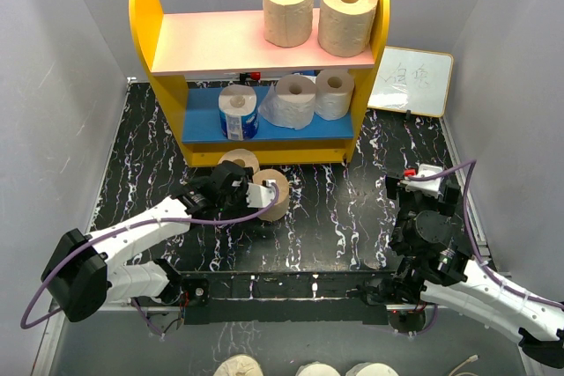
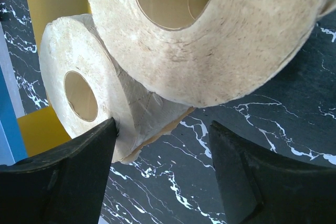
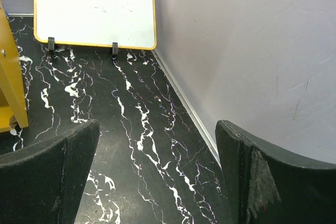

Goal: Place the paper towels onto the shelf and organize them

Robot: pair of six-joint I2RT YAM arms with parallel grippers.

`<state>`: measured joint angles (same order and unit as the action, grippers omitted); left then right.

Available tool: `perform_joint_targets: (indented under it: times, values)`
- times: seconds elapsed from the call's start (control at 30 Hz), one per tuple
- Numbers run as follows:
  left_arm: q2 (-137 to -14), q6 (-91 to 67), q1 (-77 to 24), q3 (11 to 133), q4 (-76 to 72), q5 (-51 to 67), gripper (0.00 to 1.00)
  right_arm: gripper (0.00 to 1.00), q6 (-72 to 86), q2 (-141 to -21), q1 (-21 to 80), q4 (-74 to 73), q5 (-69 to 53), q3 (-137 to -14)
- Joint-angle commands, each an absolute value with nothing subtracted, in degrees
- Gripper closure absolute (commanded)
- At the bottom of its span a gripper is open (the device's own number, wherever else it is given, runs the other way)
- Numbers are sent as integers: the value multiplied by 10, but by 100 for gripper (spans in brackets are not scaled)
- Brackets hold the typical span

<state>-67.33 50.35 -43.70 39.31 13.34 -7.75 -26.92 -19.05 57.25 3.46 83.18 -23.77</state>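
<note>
In front of the shelf [image 1: 256, 41], seen from above, two tan rolls lie on the desk [image 1: 352, 217]: the near tan roll [image 1: 271, 193] right at the left jaws, the far tan roll [image 1: 240, 161] touching it and closer to the shelf's foot. Two more tan rolls stand at the right end of the shelf's top board; the blue-wrapped roll [image 1: 238, 112] and two white rolls [image 1: 313, 97] fill its lower board. The right jaws hover well to the right of the shelf, short of the whiteboard [image 1: 411, 81].

From the left wrist, the left jaws stand apart, clamped on nothing. The near roll's hollow end looms just ahead of them, and one fingertip [image 2: 107, 129] appears to touch the far roll, where a loose flap of paper [image 2: 163, 127] hangs.

From the right wrist, the right jaws gape over bare desk, holding nothing.

I judge the main risk to be a grab that takes in both rolls. That fingertip could snag the flap or shove the far roll against the shelf's foot. A shallow pinch on soft paper may also slip on the lift, and a hasty swing up could topple the rolls already standing on the shelf
</note>
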Motion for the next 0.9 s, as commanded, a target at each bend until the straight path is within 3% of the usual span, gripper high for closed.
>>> perform_joint_targets:
  times: [0.0,0.2,0.4,0.5,0.87]
  values:
    - [-686,492,-440,379,124,-61,35,10,-274,-181,572,62,839,-236]
    - [-705,480,-440,385,126,-55,51,11,-274,-184,572,62,836,-236]
    - [-724,456,-440,389,143,-46,75,11,-276,-170,573,62,835,-234]
    - [-724,442,-440,391,157,-43,100,11,-277,-163,572,63,834,-233]
    - [-628,476,-440,496,400,16,100,11,-280,-149,573,64,831,-231]
